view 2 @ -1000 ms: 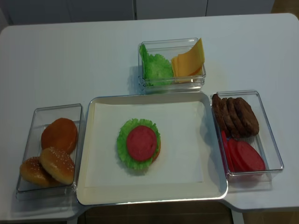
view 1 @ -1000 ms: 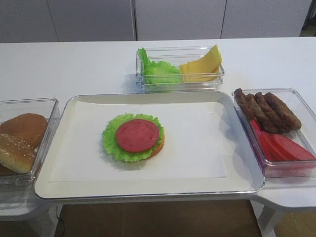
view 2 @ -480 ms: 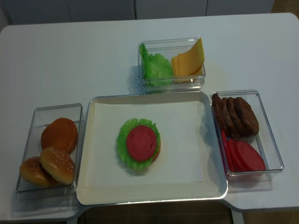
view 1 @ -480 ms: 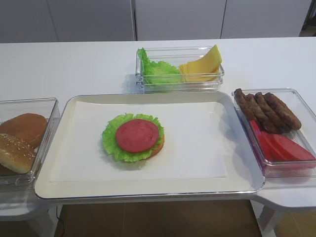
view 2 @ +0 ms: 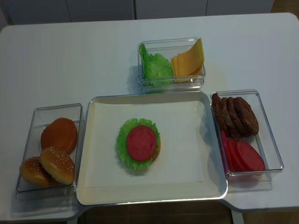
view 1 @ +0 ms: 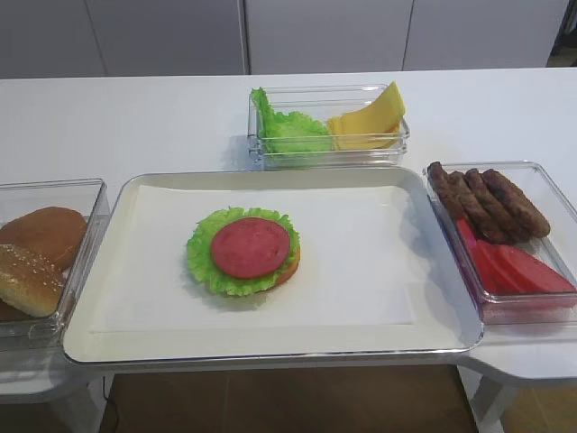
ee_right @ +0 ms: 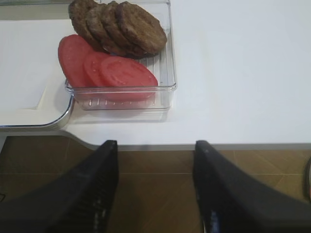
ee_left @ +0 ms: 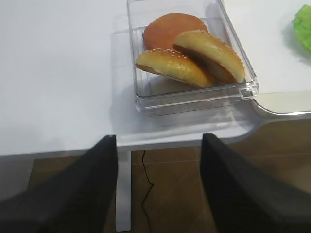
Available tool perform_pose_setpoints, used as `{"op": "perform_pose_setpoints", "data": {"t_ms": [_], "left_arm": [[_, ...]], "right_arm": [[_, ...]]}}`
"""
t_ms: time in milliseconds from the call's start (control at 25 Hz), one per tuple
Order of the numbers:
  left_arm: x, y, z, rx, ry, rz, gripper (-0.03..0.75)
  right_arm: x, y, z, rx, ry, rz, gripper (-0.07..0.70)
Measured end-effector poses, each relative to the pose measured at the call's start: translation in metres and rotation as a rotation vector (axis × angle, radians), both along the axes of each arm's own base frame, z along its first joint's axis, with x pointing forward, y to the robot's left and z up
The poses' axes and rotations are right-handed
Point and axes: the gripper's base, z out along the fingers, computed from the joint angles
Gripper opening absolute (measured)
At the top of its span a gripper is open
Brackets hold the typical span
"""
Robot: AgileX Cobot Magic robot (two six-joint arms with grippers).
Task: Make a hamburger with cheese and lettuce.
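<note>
The hamburger lies on the paper-lined tray, left of its middle: a bun base, a frilly lettuce disc and a red round slice on top. More green lettuce leaves and the pale-yellow cheese slices stand in a clear bin behind the tray. Neither gripper shows in the high views. In the right wrist view, my right gripper is open and empty, off the table's front edge over the floor. My left gripper is likewise open and empty, just past the front edge.
A clear bin of brown buns, some sesame-seeded, sits left of the tray. Right of it, a clear bin holds brown patties and red slices. A table leg stands under the left gripper.
</note>
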Motion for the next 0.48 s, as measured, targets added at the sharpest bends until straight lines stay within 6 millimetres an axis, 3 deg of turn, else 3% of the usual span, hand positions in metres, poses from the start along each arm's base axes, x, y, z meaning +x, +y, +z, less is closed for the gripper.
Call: {"op": "perform_pose_setpoints", "data": {"t_ms": [480], "left_arm": [[0.0000, 0.0000, 0.0000, 0.000, 0.000, 0.000, 0.404]], "right_arm": [[0.0001, 0.0000, 0.0002, 0.000, -0.002, 0.000, 0.393]]}}
